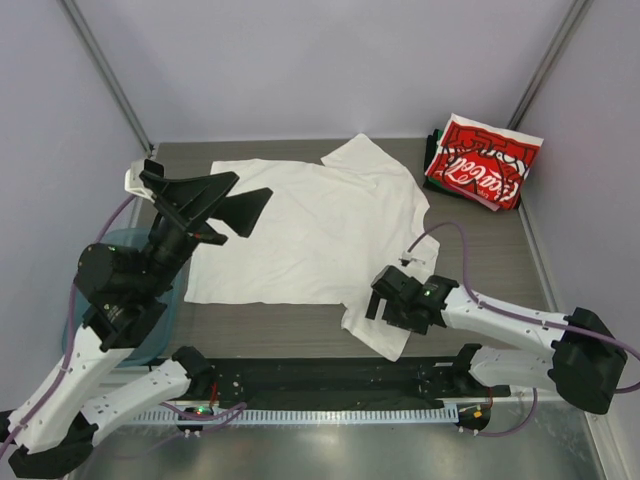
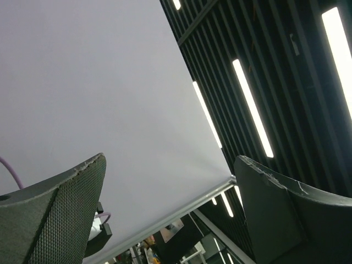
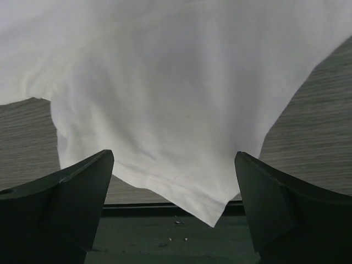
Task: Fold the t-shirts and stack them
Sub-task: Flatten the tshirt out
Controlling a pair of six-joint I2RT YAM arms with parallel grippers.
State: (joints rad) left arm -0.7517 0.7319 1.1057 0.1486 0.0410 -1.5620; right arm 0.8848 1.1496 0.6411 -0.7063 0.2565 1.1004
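Observation:
A plain white t-shirt lies spread flat on the grey table; in the right wrist view its near sleeve hangs over the table's front edge. A folded stack with a red shirt with white script on top sits at the back right. My left gripper is raised above the shirt's left side, open and empty, and its camera points up at the wall and ceiling. My right gripper is open and low, over the sleeve just behind its hem, with nothing between its jaws.
A teal translucent bin stands at the left edge under the left arm. A black rail runs along the table's front edge. Grey walls close in the back and both sides.

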